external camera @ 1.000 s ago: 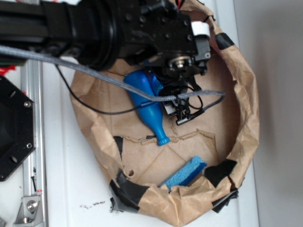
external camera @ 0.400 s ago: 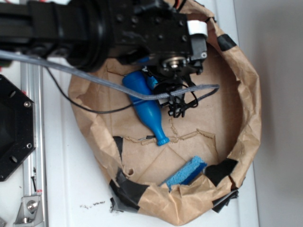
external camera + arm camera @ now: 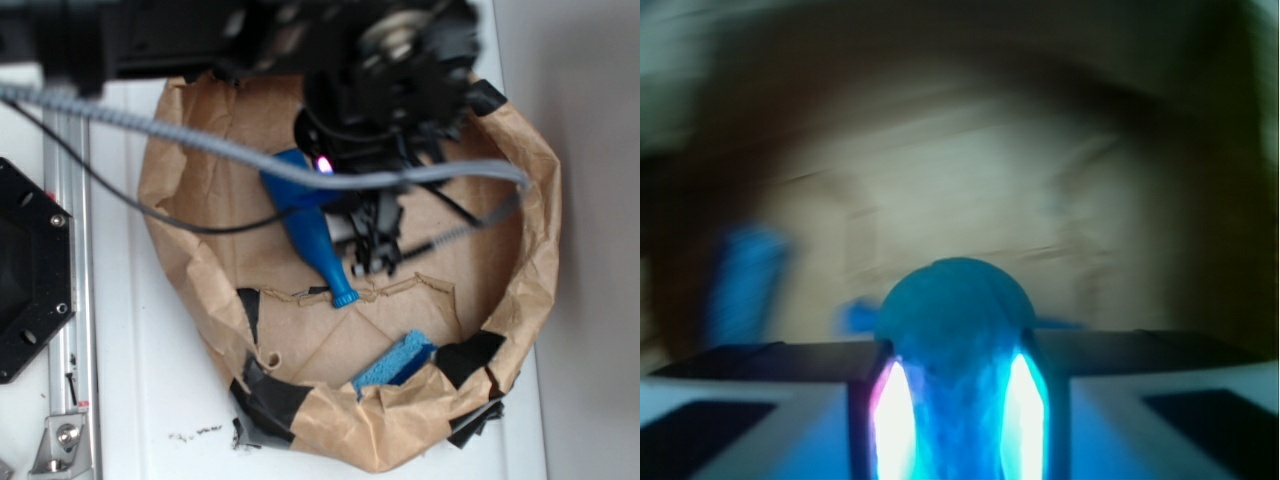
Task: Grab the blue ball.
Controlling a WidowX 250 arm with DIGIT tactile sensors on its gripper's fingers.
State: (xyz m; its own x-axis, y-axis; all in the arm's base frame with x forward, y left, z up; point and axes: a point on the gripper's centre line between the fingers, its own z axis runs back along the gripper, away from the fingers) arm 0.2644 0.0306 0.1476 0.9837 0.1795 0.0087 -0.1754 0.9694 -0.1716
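The wrist view shows the ball point(image 3: 958, 330) seated between the two fingers point(image 3: 780, 400) of the gripper point(image 3: 958, 400), its teal dome rising above them and its sides lit bright where the pads press in, so the pincer reads as clamped on the ball. In the exterior view the ball itself cannot be made out; it is hidden under the dark bulk of the arm point(image 3: 400, 60), whose blur suggests motion, with the gripper point(image 3: 372, 240) hanging just beside the pin point(image 3: 305, 215). The grab thus looks essentially made, and the step in hand appears to be carrying the ball clear. What the next move calls for is a firm hold and a clean rise, kept off the pin and the trailing cable point(image 3: 250, 155); a round, dimpled ball could roll out if the squeeze slackens. The work surface is a shallow bowl point(image 3: 180, 260) of crumpled brown paper, patched at the rim with black tape point(image 3: 275, 400), its floor creased and torn. The pin lies on that floor, neck toward the lower rim, and a sponge point(image 3: 393, 362) leans against the near wall, well apart from the gripper. The bowl rests on a white table point(image 3: 140, 400), with a metal rail point(image 3: 62, 300) along one side.
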